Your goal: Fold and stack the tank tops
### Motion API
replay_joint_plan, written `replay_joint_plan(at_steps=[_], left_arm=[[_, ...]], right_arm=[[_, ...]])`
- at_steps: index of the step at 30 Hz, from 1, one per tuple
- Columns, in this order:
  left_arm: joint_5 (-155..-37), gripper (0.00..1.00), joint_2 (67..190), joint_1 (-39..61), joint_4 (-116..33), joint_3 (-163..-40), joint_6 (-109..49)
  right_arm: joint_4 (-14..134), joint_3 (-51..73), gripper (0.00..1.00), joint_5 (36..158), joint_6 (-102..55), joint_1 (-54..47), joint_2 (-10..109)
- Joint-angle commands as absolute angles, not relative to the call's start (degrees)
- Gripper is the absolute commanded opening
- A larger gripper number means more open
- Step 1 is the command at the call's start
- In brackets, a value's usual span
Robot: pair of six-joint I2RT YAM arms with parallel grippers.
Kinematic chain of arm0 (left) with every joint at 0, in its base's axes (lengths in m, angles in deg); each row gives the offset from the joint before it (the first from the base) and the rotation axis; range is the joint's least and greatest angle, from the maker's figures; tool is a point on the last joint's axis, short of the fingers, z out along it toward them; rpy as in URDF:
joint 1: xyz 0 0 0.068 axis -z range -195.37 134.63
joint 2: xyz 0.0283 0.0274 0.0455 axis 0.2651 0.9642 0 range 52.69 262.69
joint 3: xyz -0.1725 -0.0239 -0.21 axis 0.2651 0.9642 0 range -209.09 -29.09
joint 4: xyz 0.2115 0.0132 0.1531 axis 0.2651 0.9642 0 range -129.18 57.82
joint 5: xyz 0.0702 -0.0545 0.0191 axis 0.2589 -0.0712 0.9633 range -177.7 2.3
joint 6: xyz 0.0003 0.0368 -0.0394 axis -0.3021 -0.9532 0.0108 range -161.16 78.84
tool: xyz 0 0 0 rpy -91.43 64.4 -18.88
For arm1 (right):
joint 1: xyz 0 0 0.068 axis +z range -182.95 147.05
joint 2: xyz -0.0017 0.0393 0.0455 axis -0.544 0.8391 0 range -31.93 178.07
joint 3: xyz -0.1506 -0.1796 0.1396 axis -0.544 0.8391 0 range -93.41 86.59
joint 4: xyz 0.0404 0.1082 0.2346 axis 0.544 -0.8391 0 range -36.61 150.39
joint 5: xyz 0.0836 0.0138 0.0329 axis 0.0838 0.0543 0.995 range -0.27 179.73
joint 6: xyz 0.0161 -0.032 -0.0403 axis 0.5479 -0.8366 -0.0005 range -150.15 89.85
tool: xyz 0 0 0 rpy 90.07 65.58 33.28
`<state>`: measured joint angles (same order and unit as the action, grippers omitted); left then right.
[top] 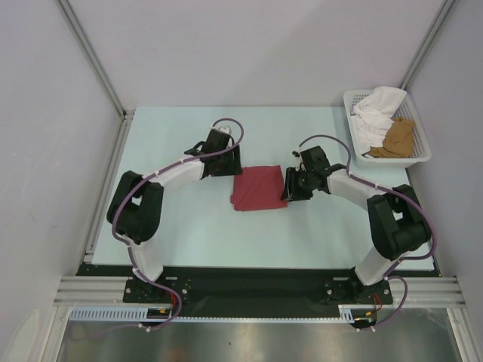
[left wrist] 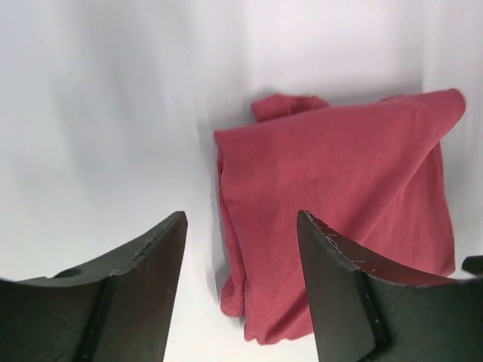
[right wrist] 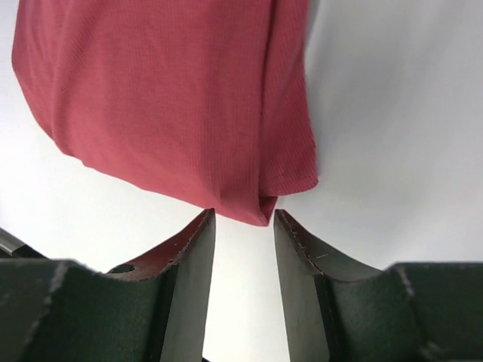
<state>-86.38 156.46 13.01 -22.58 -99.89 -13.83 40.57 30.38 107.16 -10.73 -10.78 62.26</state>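
Though not easy to judge from overhead alone, looks like a finished fold on the dark red tank top (top: 258,188): neat squarish packet, lying flat roughly in the middle of the table (top: 189,226). Got the left hand (left wrist: 241,219) gaping wide with nothing in it, parked just beside the packet's far-left corner. Got the right hand (right wrist: 243,215) only narrowly parted, tips right at a corner of the cloth on its right edge, daylight showing between them, nothing clamped. So, calling this the taking-hold step. To do it well: close that right hand on the corner next rather than pulling back sideways, otherwise a real risk of snagging the corner and dragging the top layer open. Same deal for the left, closing on the far-left corner, no sweeping across the fold. After that, on to the tan-brown tank top (top: 398,138), bunched in the white mesh basket (top: 396,161) at the far right corner, right against a crumpled white cloth (top: 377,109). Worth pinching only the tan one so as not to haul both out together. Surface-wise: pale, smooth, matte, so expect cloth to slide rather than stay put when nudged. Room-wise: plain light wall panels (top: 249,53) on three sides, metal rail (top: 90,290) along the near edge.
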Motion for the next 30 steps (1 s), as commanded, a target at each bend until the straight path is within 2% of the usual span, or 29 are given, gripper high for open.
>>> replay_joint_plan(at_steps=[1, 4, 5, 6, 8, 12, 15, 16, 17, 19, 20, 23, 28, 30], left_arm=[[-88.83, 0.66, 158.94, 12.75, -23.18, -104.23, -15.32], [-89.72, 0.66, 161.92, 12.58, -22.92, -106.69, -15.32], [-89.98, 0.65, 162.63, 12.58, -22.66, -107.74, -15.41], [-90.16, 0.63, 163.34, 12.67, -22.65, -108.18, -15.23], [-90.42, 0.61, 164.83, 12.49, -22.83, -108.89, -15.06], [-90.34, 0.56, 166.86, 12.32, -22.48, -110.03, -15.14], [-90.51, 0.47, 167.74, 11.96, -22.83, -110.47, -14.97], [-90.69, 0.42, 168.17, 11.79, -22.92, -110.56, -14.79], [-90.77, 0.32, 168.53, 11.53, -23.09, -111.08, -14.88], [-91.13, 0.23, 169.23, 11.26, -22.92, -111.79, -14.7], [-91.21, 0.12, 169.49, 11.0, -22.74, -112.49, -14.7], [-91.21, 0.01, 169.41, 9.86, -22.3, -113.02, -14.79], [-90.69, 0.0, 168.44, 8.1, -21.51, -113.02, -15.58], [-91.38, 0.12, 168.53, 8.1, -21.6, -113.11, -16.19]], right_arm=[[42.19, 28.4, 0.42, 107.66, -10.55, -10.1, 63.08], [42.55, 28.75, 0.34, 107.22, -10.63, -9.75, 64.31], [42.2, 28.75, 0.18, 106.7, -10.72, -9.75, 64.83], [41.85, 28.75, 0.09, 106.08, -10.98, -9.84, 65.1], [41.06, 29.1, 0.0, 104.33, -11.25, -9.93, 65.27], [41.31, 30.77, 0.0, 104.06, -11.25, -10.28, 64.23], [41.84, 32.09, 0.0, 104.41, -10.99, -10.28, 63.43], [42.28, 32.53, 0.0, 104.58, -10.9, -10.28, 63.34], [42.28, 32.53, 0.0, 104.84, -10.9, -10.37, 63.43], [42.11, 32.62, 0.0, 104.85, -10.9, -10.28, 63.52], [42.02, 32.71, 0.0, 104.5, -10.81, -10.37, 63.52], [41.32, 32.88, 0.0, 102.66, -10.55, -10.54, 63.25], [42.01, 35.25, 0.0, 101.77, -10.02, -11.51, 62.55], [42.72, 36.48, 0.0, 102.21, -9.93, -11.77, 61.85]])
